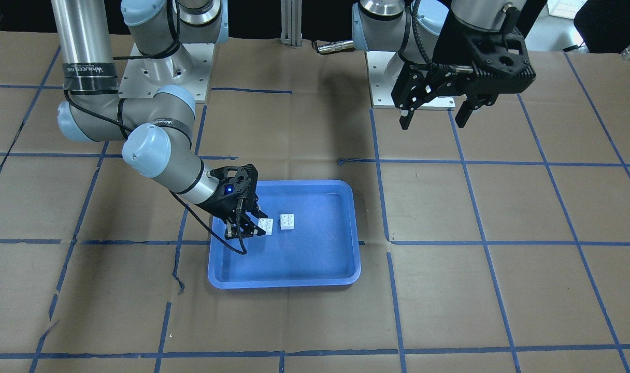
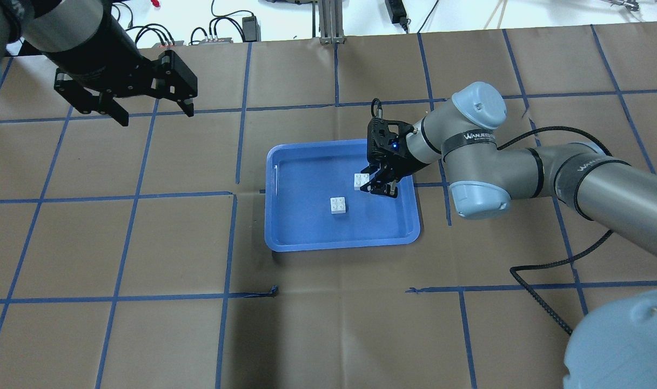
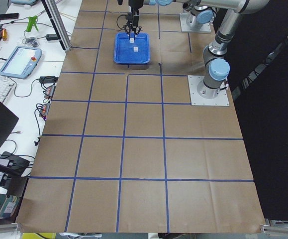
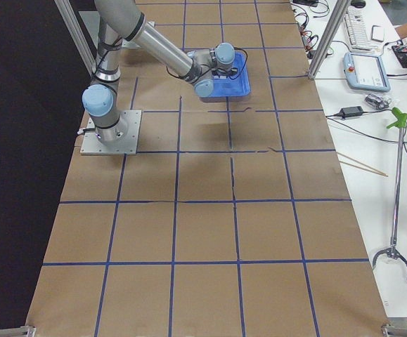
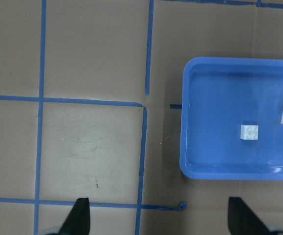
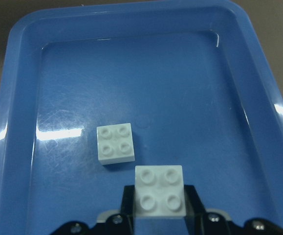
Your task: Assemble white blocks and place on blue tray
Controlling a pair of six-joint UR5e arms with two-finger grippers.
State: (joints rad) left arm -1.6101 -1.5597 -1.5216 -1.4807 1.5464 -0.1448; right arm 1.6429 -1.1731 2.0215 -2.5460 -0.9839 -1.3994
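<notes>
Nearest the robot's edge of the desk: the front rim of the blue tray [image 2: 307, 221]. Set about midway between that edge and the far edge, a little right of the desk's middle, long sides running parallel to both.

Next in: the loose white block [image 6: 115, 142], flat on the tray floor, studs up, touched by nothing.

A little farther back and toward the tray's right rim: the right gripper [image 2: 370, 183], reaching in low from the right side of the desk. Jaws drawn narrow and pinched on two opposite sides of the held white block [image 6: 160, 196], studs up, just beside the loose one with a thin gap between. No telling whether it rests on the tray floor or hangs just clear.

Well apart, over the left half of the desk: the left gripper [image 1: 433, 122], raised high, fingers spread wide, holding nothing.
</notes>
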